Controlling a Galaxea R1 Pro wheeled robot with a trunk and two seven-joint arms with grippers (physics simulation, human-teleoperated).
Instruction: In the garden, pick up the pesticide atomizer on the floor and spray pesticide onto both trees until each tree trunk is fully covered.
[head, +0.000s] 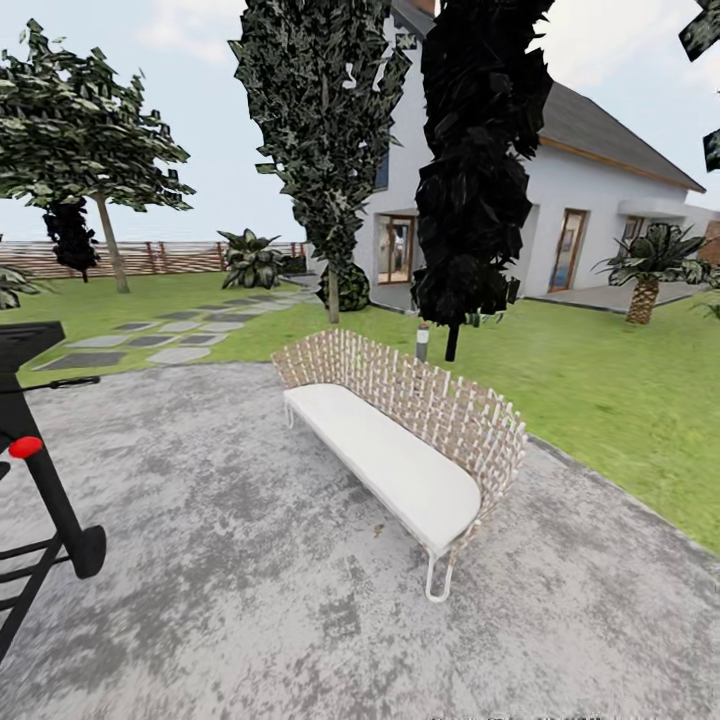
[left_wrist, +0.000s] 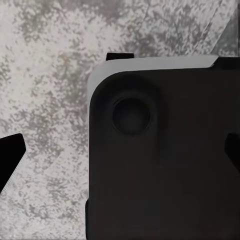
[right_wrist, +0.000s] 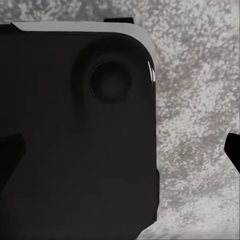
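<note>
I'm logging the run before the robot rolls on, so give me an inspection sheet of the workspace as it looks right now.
Surface: mottled grey paved patio, green lawn beyond it.
Job's things: one broad-crowned tree with a bare trunk stands far off by the slatted fence; atomizer and pesticide nothing seen.
Clutter: woven bench with white cushion; black wheeled frame with red knob; grey bollard.
Grippers: left gripper and right gripper show dark fingertips spread apart at the frame edges, nothing between them but the robot's dark base and paving.
Cables: nothing seen.
Surroundings: white house, dark conifers, palm, stepping stones.
</note>
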